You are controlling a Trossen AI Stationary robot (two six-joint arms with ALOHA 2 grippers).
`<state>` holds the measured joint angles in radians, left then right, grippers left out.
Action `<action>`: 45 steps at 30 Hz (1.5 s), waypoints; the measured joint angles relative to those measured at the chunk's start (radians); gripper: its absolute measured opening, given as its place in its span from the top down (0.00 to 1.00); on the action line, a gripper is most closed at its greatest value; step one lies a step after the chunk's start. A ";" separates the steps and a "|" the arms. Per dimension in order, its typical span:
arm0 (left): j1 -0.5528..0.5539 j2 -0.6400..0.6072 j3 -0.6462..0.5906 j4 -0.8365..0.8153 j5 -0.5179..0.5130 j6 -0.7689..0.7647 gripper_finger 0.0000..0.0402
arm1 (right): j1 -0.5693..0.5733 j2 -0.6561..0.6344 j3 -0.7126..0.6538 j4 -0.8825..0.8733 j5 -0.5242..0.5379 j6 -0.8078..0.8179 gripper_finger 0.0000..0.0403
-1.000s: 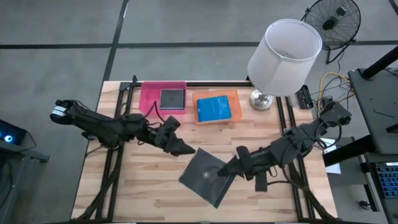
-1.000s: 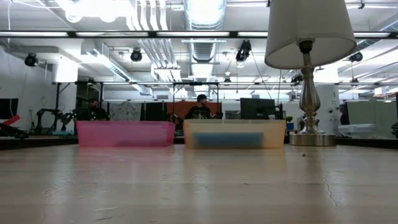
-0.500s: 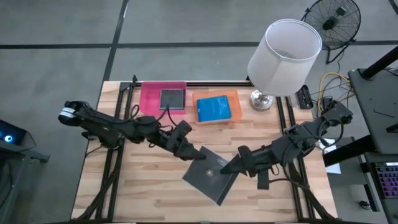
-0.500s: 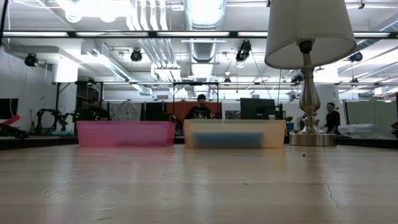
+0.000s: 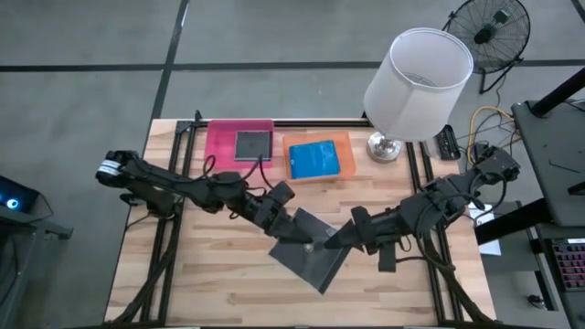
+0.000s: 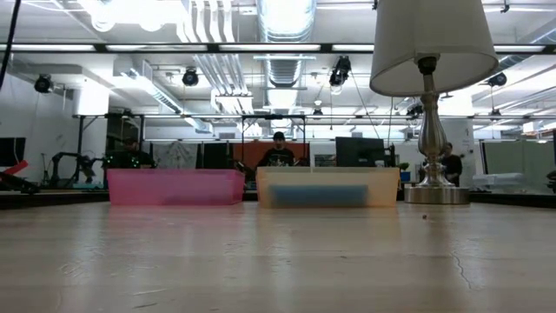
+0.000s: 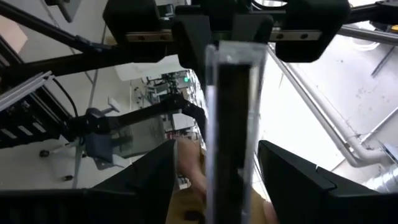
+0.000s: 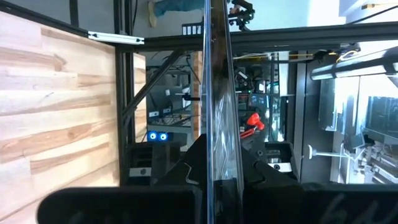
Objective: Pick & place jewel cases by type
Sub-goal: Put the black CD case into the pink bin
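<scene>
One dark grey square jewel case (image 5: pixel 309 256) hangs in the air over the table's middle, between both grippers. My right gripper (image 5: pixel 333 243) is shut on its right side. My left gripper (image 5: pixel 295 229) is open at its far-left edge; in the left wrist view the case's edge (image 7: pixel 236 112) stands between the two fingers. A second dark case (image 5: pixel 253 144) lies flat in the pink tray (image 5: pixel 219 137). A blue case (image 5: pixel 313 159) lies flat in the orange tray (image 5: pixel 343 142). The low view shows neither gripper nor the lifted case. My right gripper pinches the dark case between its two fingers at the far-right edge (image 5: pixel 340 239), coming level from the table's right; the right wrist view shows that edge (image 8: pixel 217 124) running straight out from the shut fingers (image 8: pixel 186 174). The case is lifted clear. My left gripper: I cannot tell whether its fingers (image 7: pixel 155 180) touch the case.
The pink tray (image 6: pixel 174 186) and the orange tray (image 6: pixel 327 186) sit side by side at the far edge. A lamp with a white shade (image 5: pixel 418 84) stands at the far right corner. Bare wood lies near and to both sides of the grippers.
My left gripper has moved toward the table's right and a little nearer, up to the dark case, until its open fingers stand around the case's far-left edge. My right gripper has kept its hold, and the case has shifted slightly toward the far edge.
</scene>
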<state>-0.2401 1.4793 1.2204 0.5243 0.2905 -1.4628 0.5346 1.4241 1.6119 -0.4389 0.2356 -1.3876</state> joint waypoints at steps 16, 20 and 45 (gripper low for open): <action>0.040 -0.003 0.001 -0.001 0.065 0.029 0.60 | -0.001 -0.019 0.000 -0.002 0.003 0.000 0.97; 0.059 -0.004 0.001 -0.002 0.088 0.029 0.61 | -0.002 -0.024 0.000 -0.003 0.004 0.000 0.97; 0.103 -0.006 0.001 -0.002 0.183 -0.003 0.71 | -0.006 -0.025 0.000 -0.031 0.028 0.000 0.97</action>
<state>-0.1369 1.4731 1.2213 0.5220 0.4740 -1.4660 0.5289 1.3994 1.6119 -0.4702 0.2634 -1.3876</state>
